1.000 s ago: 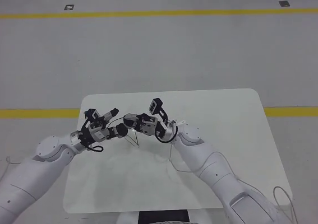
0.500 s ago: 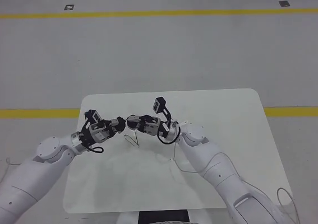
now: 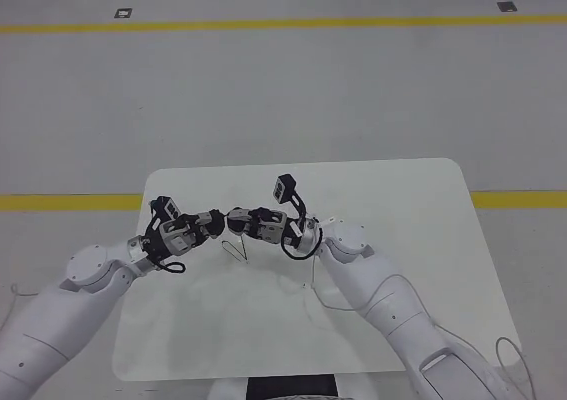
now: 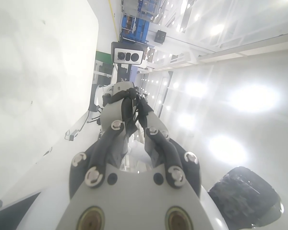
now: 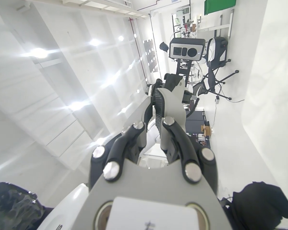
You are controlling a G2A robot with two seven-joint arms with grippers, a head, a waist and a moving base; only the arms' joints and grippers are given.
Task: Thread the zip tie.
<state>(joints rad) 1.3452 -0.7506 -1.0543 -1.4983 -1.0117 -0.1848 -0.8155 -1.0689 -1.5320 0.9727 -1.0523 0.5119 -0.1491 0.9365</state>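
Two hands are seen tip to tip above the white worktop [image 3: 403, 260] — left hand [image 3: 217, 221], right hand [image 3: 234, 217]. From the left wrist, a black zip tie [image 4: 134, 108] is seen pinched in the clenched left hand. From the right wrist, the right hand is shown clenched — on what cannot be told.

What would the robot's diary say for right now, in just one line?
left gripper: shut on zip tie | right gripper: shut on it, tip to tip with left | place: above table
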